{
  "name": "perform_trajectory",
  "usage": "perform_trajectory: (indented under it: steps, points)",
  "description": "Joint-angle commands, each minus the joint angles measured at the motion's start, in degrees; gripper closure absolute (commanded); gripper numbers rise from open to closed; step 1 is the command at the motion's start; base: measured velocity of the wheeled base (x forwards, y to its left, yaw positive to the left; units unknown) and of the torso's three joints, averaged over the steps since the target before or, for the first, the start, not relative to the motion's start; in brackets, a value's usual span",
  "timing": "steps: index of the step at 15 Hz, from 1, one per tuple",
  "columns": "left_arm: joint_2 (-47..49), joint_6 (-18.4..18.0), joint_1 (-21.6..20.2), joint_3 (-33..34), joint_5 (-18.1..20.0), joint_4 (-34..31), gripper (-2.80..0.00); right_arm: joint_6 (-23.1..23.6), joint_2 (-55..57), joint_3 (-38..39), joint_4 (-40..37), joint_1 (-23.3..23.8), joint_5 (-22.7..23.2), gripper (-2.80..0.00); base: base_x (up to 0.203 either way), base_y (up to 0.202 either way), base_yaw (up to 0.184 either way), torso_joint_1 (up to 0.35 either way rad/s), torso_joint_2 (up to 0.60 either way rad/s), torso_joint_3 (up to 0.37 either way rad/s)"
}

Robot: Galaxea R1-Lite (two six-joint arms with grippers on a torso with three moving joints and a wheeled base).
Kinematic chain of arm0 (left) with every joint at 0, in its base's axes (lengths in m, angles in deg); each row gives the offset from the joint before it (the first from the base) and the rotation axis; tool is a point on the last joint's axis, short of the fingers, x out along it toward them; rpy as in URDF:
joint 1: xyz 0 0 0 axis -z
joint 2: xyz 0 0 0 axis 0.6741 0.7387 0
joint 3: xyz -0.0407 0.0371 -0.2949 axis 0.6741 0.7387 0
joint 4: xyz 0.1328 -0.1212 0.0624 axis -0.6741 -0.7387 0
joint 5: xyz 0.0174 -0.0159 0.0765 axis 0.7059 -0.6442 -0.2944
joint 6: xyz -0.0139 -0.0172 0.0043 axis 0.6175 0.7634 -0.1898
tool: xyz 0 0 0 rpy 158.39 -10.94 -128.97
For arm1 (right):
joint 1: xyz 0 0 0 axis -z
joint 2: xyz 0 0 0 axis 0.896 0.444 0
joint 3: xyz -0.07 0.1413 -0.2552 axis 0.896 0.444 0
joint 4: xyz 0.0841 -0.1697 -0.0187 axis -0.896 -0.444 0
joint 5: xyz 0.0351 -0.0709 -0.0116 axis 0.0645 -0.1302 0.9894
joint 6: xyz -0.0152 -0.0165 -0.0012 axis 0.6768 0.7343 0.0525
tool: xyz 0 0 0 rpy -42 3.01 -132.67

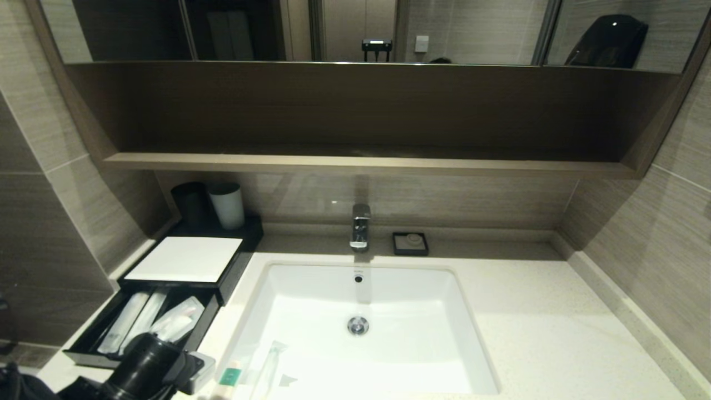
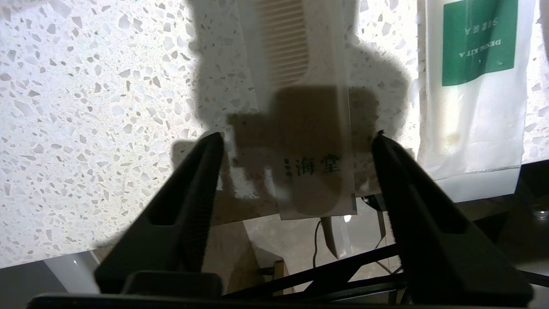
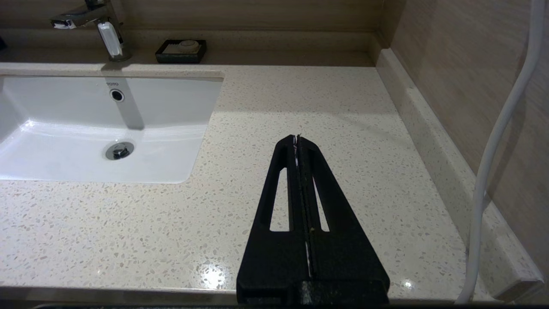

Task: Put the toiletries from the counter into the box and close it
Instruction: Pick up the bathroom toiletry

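Speckled stone table (image 1: 555, 333) runs wide around a white sink (image 1: 311, 278), with the box (image 1: 186, 258) at its back left corner, drawer (image 1: 91, 336) pulled out toward the robot and already carrying about 3 wrapped packets (image 1: 166, 321).

Left gripper (image 2: 296, 139) hangs over the front edge of the table, its fingers (image 2: 206, 159) spread on either side of a comb packet (image 2: 300, 128) without visibly touching it. The packet's square-cut end juts past the table's lip. Beside it lies a green-label packet (image 2: 476, 86), also overhanging.

Both look light, flat and thin, sleeved in slick plastic film that will likely crinkle and slide. The comb inside seems stiff, so pinching across the handle end, where it overhangs, should give the firmest hold; film alone would probably slip.

Room is tight: the sink rim lies just behind the packets, so a nudge could tip one into the basin, and a nudge the other way could drop it off the lip. The drawer sits near, to the left, with a wrapped packet on its right side.

Right gripper (image 3: 297, 139) sits parked above the bare right stretch of table, fingers pressed together, empty.
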Motion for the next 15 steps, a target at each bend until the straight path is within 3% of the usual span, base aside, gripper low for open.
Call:
perform_trajectory:
  steps: [1,15]
  points:
    - [0.00,0.02,0.00,-0.02,-0.10,0.10,0.00,0.01,0.00,0.03,0.01,0.00,0.03,0.00,0.000,0.000,0.000,0.000,0.00,0.000]
    - [-0.88,0.02,0.00,0.15,-0.19,0.10,0.00,-0.06,0.00,0.05,0.01,0.00,0.03,0.00,0.000,0.000,0.000,0.000,0.00,0.000]
